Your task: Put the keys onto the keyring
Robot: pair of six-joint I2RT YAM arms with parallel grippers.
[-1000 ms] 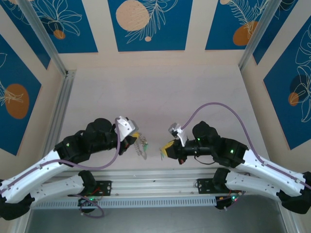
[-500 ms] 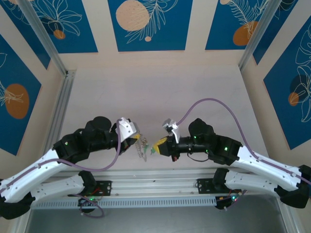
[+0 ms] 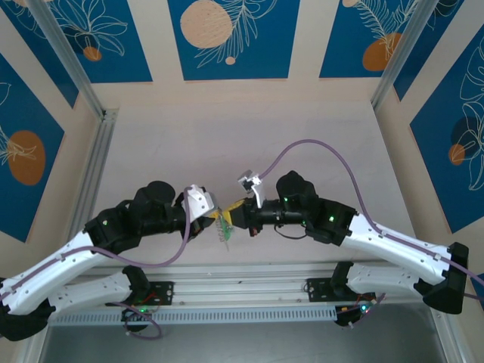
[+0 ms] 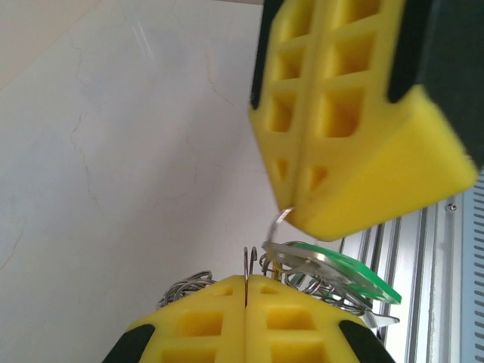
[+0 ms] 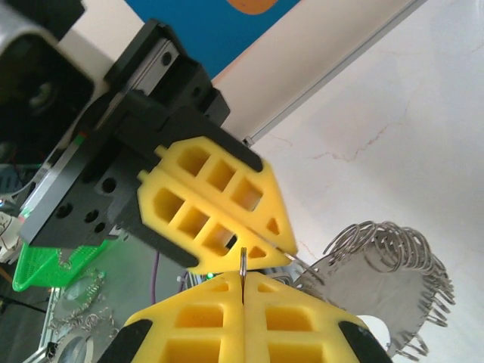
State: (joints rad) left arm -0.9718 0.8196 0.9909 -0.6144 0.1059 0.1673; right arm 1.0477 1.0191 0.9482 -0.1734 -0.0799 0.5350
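Both my hands were closed, their yellow foam pads pressed flat together, ribbed with square hollows and tapering to blunt wedges. My left hand (image 4: 246,286) pinched the keyring (image 4: 246,266), a thin grey wire standing edge-on in the seam between the pads. Just behind those pads lay a bunch of springy wire loops (image 5: 389,240), pale and shiny, fanned out like a loose coil. I could not tell how the loops joined the wire I held.

My right hand (image 4: 292,213) came in tip to tip with the left, nearly touching it, tilted above and a little to the side. At its very point it gripped a fine curl of wire. From this curl hung a key (image 4: 306,261), small, flat and silver, with an oval tag (image 4: 344,274) of bright green translucent plastic. The key lay just beside my left pads, level with their tips, against the bunched loops.

Under both hands was the desk (image 4: 113,151), a smooth, pale, faintly marbled surface with hairline cracks. On the near side of the hands, a ridged aluminium rail (image 4: 442,265) ran along its edge.
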